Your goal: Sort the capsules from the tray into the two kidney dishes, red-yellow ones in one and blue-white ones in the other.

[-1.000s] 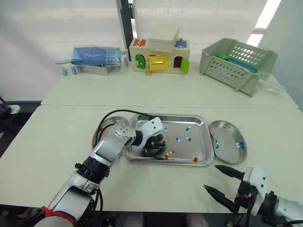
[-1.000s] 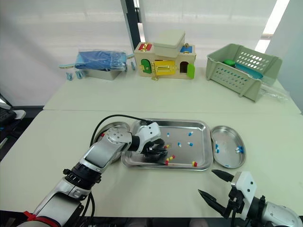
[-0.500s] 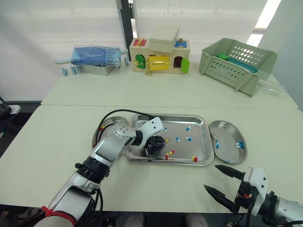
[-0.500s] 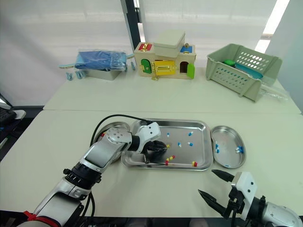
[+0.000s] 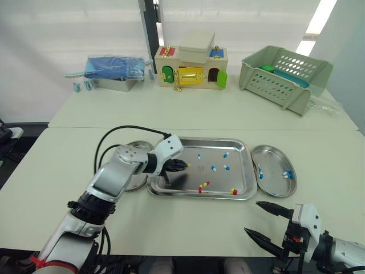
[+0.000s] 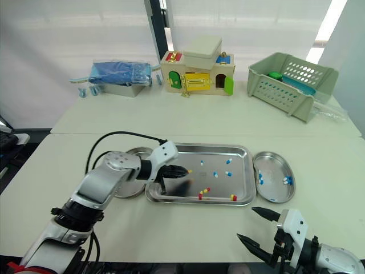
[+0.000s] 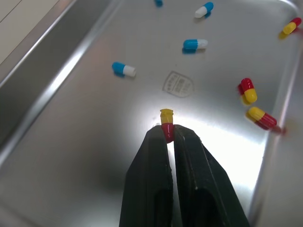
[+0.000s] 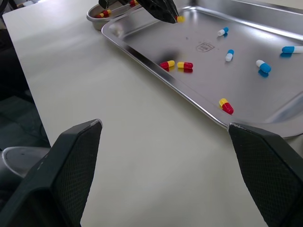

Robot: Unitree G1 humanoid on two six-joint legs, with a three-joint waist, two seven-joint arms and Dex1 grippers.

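1. Head camera: a pale table (image 5: 68,165) sits in front of a white curtain. Along its far side are a metal tin with a blue bag (image 5: 114,71), a wooden toy house (image 5: 193,67) and a green basket (image 5: 285,77). The steel tray (image 5: 246,149) is mid-table, with the left kidney dish (image 5: 137,182) just beside one end and the right kidney dish (image 5: 274,162) just beside the other. The left gripper (image 5: 181,165) hangs over the tray's left part, pinched onto a red-yellow capsule (image 5: 189,165). The right gripper (image 5: 263,221) hovers near the table's front edge, well apart from the tray, spread wide with nothing in it. The right dish has a few blue-white capsules (image 5: 288,174) in it.

2. Left wrist cam: the two black fingers (image 7: 151,179) are almost together. The capsule is clamped by its red end and the yellow end pokes out past the tips. On the tray floor beyond are loose blue-white ones (image 7: 195,44) and a red-yellow pair (image 7: 255,104).

3. Right wrist cam: its own fingers (image 8: 71,161) stand far apart over bare table, holding nothing. Ahead, a lone red-yellow one (image 8: 225,105) lies near the tray's rim. The left dish has red-yellow capsules (image 8: 102,14) inside.
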